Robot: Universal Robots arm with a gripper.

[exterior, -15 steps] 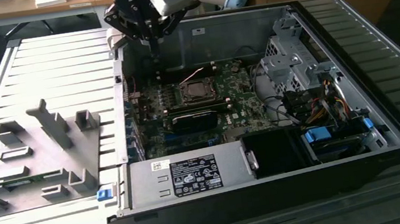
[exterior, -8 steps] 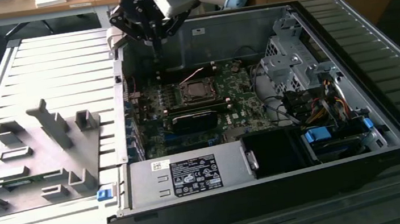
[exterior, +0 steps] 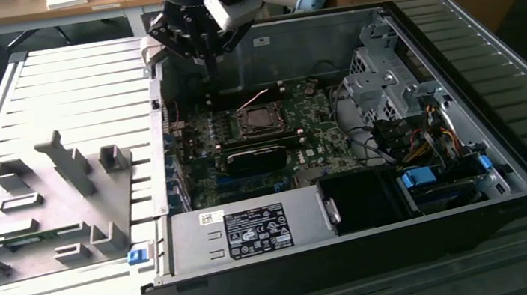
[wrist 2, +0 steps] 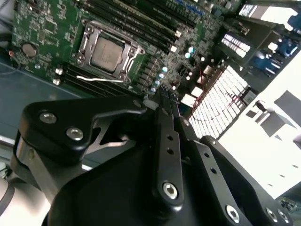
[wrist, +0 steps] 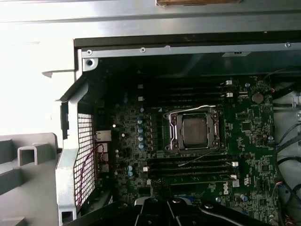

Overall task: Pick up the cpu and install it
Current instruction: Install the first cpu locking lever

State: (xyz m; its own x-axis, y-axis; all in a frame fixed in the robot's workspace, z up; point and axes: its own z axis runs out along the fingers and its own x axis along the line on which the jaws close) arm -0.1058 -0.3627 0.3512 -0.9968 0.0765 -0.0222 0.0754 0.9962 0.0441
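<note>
Your gripper [exterior: 211, 68] had its jaws closed, empty; the flat silvery-grey square cpu [exterior: 262, 120] lay at five o'clock from them in the exterior view.

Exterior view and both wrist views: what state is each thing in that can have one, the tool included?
computer case: lying on its side, open, interior exposed.
cpu: seated flat inside the socket frame, not held.
socket frame: down around the cpu; latched or not, cannot tell.
tool: shut, empty, hanging over the open case, apart from the cpu.
</note>
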